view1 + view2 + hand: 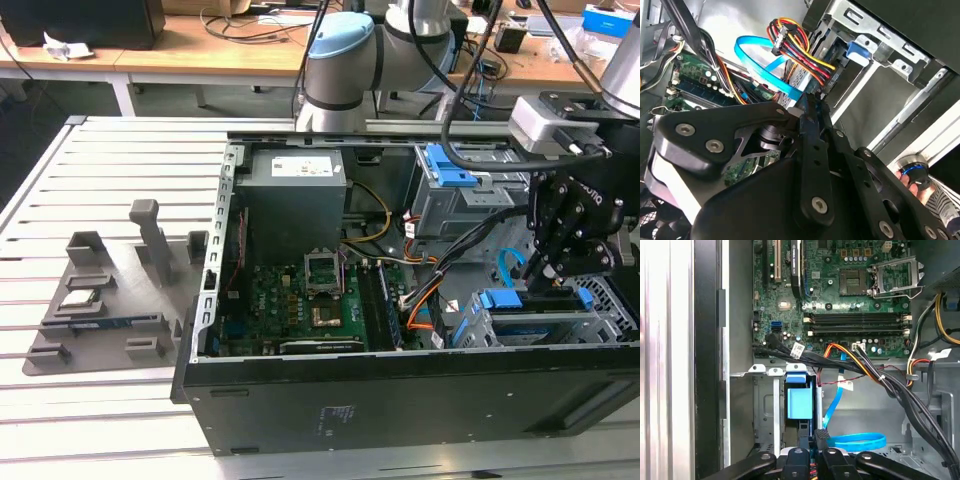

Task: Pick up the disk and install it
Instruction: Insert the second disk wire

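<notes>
Exterior view | gripper [549, 272] over drive cage [530, 322] | disk [548, 302] inside | grip unclear

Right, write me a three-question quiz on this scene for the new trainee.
1. True or false: the gripper hangs over the grey parts tray outside the computer case.
2. Where does the disk in its blue frame sit? A) in the metal drive cage at the exterior view's right; B) flat on the motherboard; C) on the slatted table outside the case.
3. What colour is the flat cable looped on the case floor in the first wrist view?

Key
1. False: it is inside the case, right above the drive cage.
2. A
3. Blue
</notes>
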Controlling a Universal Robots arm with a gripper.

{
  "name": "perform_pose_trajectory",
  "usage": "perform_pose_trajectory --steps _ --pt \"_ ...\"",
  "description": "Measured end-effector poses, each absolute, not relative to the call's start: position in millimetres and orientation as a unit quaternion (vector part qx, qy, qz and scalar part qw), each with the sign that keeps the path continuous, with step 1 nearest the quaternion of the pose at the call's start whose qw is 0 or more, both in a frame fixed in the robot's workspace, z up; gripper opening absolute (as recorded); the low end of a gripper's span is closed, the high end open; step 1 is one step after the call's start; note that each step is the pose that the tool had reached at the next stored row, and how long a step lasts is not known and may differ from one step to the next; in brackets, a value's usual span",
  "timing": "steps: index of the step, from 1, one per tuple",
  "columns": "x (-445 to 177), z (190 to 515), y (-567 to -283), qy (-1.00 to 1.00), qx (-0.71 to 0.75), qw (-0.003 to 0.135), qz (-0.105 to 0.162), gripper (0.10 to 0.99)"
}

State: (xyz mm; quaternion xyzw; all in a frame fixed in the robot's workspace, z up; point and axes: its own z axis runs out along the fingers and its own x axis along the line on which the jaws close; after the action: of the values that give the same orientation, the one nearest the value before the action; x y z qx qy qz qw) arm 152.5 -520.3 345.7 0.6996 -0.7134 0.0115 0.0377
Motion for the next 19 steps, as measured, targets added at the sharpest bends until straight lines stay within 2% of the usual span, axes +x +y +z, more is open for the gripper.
perform_pose_trajectory --steps 10,11,13,16,18,19 --pt "157.0 337.1 -522.7 -0.711 0.702 0.038 0.012 0.173" --pt "156.9 336.8 -522.8 -0.711 0.702 0.038 0.011 0.302" --pt "157.0 338.4 -522.8 -0.711 0.702 0.038 0.012 0.302" --pt "156.9 358.9 -521.0 -0.711 0.702 0.039 0.013 0.302" --pt "156.9 372.5 -519.7 -0.711 0.702 0.039 0.013 0.153" --pt "156.9 381.4 -519.3 -0.711 0.702 0.039 0.014 0.106"
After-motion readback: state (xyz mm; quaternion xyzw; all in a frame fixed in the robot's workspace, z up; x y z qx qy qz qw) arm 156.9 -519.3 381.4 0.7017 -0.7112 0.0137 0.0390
